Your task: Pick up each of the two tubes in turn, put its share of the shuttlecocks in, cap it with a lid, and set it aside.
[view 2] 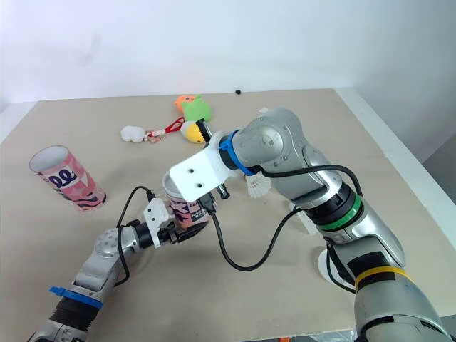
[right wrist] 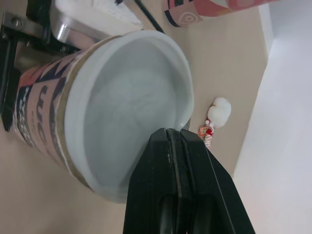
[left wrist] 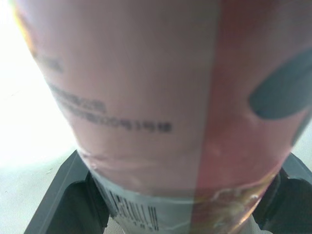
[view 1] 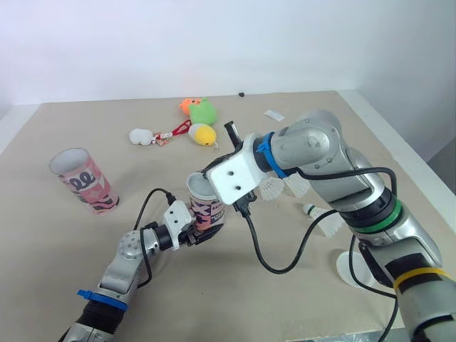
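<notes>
A green plush toy (view 1: 202, 110), a yellow one (view 1: 204, 134) and a white one (view 1: 141, 136) lie close together on the beige worktop (view 1: 64, 271). A small white tag (view 1: 273, 115) lies apart.

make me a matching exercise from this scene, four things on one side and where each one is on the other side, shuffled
Things:
1 held tube
2 second tube
3 lid
4 yellow toy

Places:
a beside the green toy, far side of the table
b clamped in the left gripper
c flat on the table, robot's right, near edge
d on the table's left part, apart from both arms

Pairs: 1-b, 2-d, 3-c, 4-a
</notes>
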